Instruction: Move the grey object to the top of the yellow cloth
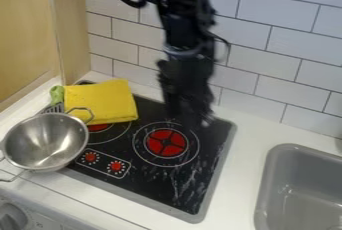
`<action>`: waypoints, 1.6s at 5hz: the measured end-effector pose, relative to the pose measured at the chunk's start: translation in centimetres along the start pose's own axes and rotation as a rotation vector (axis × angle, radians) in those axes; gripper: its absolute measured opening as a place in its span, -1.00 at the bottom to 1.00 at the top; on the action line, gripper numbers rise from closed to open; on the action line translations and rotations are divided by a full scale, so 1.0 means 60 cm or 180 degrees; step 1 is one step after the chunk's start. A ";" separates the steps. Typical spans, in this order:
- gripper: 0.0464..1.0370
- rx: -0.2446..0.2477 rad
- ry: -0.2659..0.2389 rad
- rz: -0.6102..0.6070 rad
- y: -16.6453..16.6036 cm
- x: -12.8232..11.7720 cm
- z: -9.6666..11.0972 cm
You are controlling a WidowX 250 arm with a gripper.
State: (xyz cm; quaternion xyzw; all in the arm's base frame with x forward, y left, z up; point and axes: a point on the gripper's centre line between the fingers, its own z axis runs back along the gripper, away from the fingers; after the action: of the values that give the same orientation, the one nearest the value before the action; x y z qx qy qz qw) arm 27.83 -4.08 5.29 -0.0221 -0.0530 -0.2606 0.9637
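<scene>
Steel pot: presumably the grey object (43, 143), upright at the left of the frame, over the cooktop's (150, 186) left corner and the white counter (230, 194). Its smooth, flared wall could slip from a shallow or off-centre grip.
Loop handles: one (83, 109) points up toward the cloth, the other (8, 179) sits at the left edge. Either could snag in a lift or swing the pot round.
Counter front: close below the pot – a clumsy nudge that way might tip it over the edge.
Yellow cloth: folded, upper left (100, 101). If the pot comes in too low, its base could drag or bunch the folds; set off-centre, it may lean.
Green-handled turner: beside the cloth's left side (56, 95); a low pass could knock it.
Black pincer: right of upper centre, over the cooktop (188, 119). How far open it is, or whether it grips anything, I cannot tell.
Pot from pincer: lower left of it – well apart, not in its hold.
</scene>
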 end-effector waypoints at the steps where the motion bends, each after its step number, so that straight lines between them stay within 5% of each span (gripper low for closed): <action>1: -0.22 0.0083 -0.0075 0.0226 0.049 0.005 0.018; 3: -0.22 0.0101 -0.0119 0.0693 0.128 -0.009 0.021; 5: -0.22 0.0100 0.0026 0.0979 0.187 -0.022 0.010; 8: -0.22 -0.0059 0.0127 0.1176 0.225 -0.046 -0.033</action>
State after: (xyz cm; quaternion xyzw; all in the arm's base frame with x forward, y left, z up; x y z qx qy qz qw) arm 32.44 8.81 2.83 -0.0352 -0.0264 -0.0800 0.9958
